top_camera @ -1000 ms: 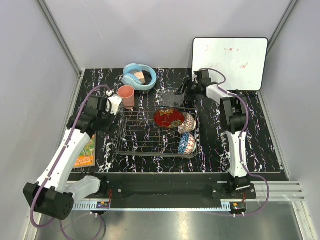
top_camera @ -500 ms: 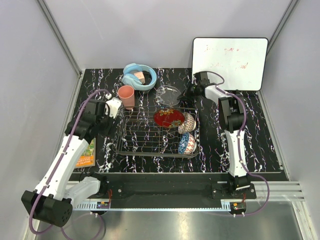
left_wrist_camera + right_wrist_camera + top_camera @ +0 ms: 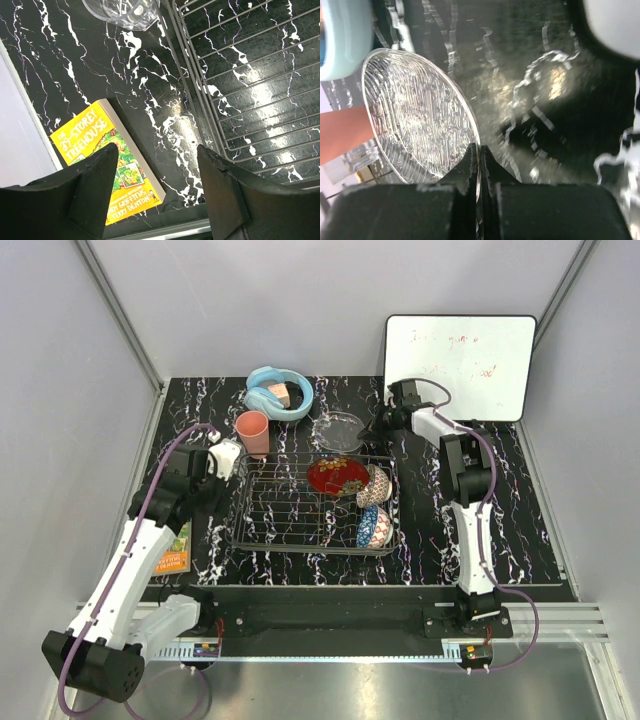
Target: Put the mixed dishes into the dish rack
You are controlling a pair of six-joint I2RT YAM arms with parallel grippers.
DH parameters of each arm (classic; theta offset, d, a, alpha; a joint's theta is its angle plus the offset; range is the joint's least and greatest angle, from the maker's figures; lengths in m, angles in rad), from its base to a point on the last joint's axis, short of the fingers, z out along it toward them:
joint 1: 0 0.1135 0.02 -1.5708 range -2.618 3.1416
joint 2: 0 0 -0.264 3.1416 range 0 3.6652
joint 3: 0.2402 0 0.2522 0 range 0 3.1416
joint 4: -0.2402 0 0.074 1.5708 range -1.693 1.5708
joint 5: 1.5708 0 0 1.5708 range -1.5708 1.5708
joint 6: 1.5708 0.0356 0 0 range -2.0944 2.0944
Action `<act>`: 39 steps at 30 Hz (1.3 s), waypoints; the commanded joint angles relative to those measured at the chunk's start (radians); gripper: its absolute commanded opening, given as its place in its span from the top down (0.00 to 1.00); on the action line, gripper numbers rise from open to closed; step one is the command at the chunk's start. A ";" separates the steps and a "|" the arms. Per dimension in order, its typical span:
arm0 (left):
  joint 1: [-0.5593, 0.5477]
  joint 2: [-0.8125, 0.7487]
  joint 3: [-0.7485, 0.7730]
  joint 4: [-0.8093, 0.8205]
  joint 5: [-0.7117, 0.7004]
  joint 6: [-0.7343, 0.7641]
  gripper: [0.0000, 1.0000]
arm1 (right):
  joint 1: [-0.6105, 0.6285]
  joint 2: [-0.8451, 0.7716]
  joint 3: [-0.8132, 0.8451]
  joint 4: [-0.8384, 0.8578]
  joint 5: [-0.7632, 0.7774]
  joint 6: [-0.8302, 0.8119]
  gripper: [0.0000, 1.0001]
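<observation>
I count 3 bowls: blue bowl (image 3: 374, 528) and beige bowl (image 3: 377, 486) inside the dish rack (image 3: 300, 510), clear glass bowl (image 3: 337, 429) behind it. 1 red dish (image 3: 337, 476), 1 pink cup (image 3: 252, 430), 1 tumbler (image 3: 125, 10).

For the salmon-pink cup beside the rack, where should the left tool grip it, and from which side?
Probably the rim of the salmon-pink cup, one finger inside, one outside, coming down from above on its left side. It stands upright, mouth open upward; the dish rack sits close on its near-right and the headphones behind. The left tool is open.
</observation>
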 commanded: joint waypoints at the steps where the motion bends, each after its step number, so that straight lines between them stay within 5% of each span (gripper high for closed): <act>1: 0.005 -0.033 0.013 0.033 -0.004 0.004 0.32 | -0.004 -0.198 0.056 -0.011 0.022 -0.063 1.00; 11: 0.005 -0.050 0.015 0.012 -0.026 -0.002 0.32 | -0.017 -0.456 0.022 -0.011 0.089 -0.176 1.00; 19: 0.005 -0.040 -0.001 0.013 -0.029 -0.005 0.32 | -0.009 -0.838 -0.324 0.125 0.106 -0.293 1.00; 29: 0.005 -0.028 0.008 0.021 -0.017 -0.019 0.32 | 0.251 -1.279 -0.744 0.247 0.451 -0.604 1.00; 39: 0.005 -0.040 0.008 0.013 -0.032 -0.016 0.32 | 0.420 -1.472 -0.924 0.233 0.591 -0.770 1.00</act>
